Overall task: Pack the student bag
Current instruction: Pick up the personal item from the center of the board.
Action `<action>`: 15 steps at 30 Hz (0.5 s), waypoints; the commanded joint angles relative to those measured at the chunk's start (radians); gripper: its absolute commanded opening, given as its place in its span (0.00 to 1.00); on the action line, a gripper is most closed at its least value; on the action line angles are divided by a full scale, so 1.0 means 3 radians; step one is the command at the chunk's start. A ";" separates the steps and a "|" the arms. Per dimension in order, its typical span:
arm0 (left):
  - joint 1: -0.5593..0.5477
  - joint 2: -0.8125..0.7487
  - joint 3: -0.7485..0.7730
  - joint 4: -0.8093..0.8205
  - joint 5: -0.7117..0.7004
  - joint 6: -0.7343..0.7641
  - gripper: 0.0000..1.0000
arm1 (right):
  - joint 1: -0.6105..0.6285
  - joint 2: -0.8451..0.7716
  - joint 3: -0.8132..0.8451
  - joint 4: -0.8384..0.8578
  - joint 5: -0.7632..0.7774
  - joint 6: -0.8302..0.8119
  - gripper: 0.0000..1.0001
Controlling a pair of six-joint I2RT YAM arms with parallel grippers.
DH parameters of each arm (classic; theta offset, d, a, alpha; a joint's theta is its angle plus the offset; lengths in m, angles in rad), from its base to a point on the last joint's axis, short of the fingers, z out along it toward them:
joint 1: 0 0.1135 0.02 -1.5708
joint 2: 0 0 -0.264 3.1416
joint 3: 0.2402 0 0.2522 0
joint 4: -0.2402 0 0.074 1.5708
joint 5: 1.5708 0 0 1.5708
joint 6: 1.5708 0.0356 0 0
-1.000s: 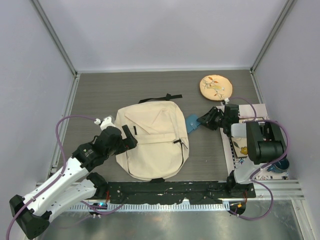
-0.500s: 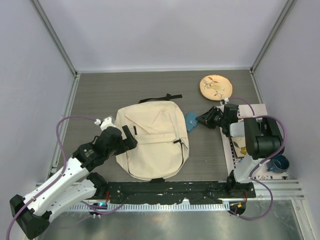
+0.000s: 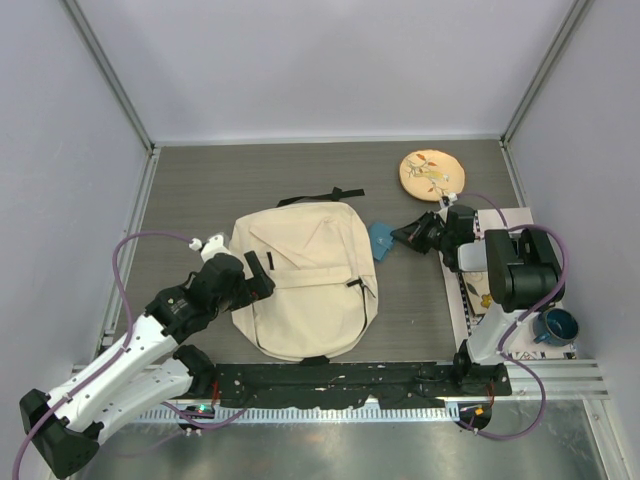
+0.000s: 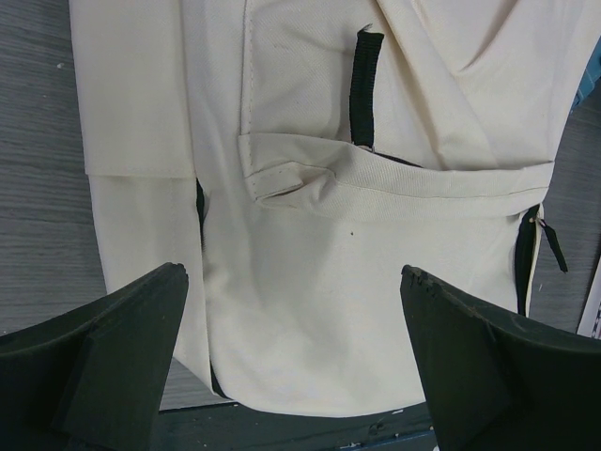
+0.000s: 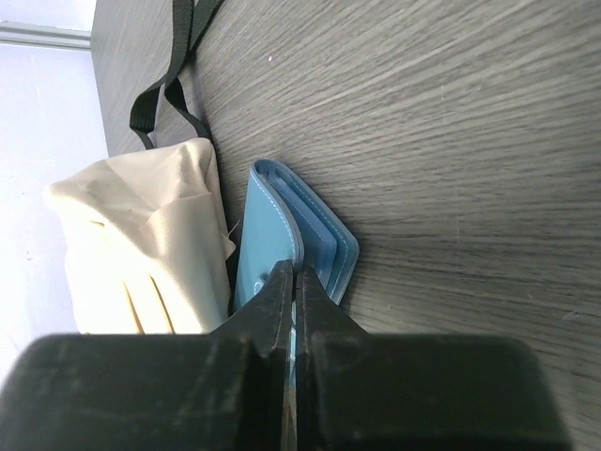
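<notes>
From above, the student bag point(image 3: 305, 280) lies flat, just ahead of the left gripper point(image 3: 262, 272). The right gripper point(image 3: 403, 236) meets a blue wallet point(image 3: 381, 240). The left wrist view shows the jaws spread wide over the bag. In the right wrist view, fingers point(image 5: 277, 310) pinch the wallet's edge, with the bag just beyond.

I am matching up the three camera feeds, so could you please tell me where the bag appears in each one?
Top external: the bag lies near the picture's centre.
Left wrist: the bag fills most of the picture.
Right wrist: the bag sits lower left, beside the blue wallet.
Shared landmark: the grey wood-grain table, in all three.
</notes>
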 commanded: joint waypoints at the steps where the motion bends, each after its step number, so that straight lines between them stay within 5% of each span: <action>1: 0.0014 -0.0018 -0.0001 0.0099 0.0020 -0.0024 1.00 | -0.0002 -0.0093 0.0064 0.0238 -0.0056 0.0029 0.01; 15: 0.0014 -0.0228 0.0419 0.0323 0.0122 0.0211 1.00 | -0.0247 -0.1867 0.0161 -0.1187 0.0318 -0.0354 0.01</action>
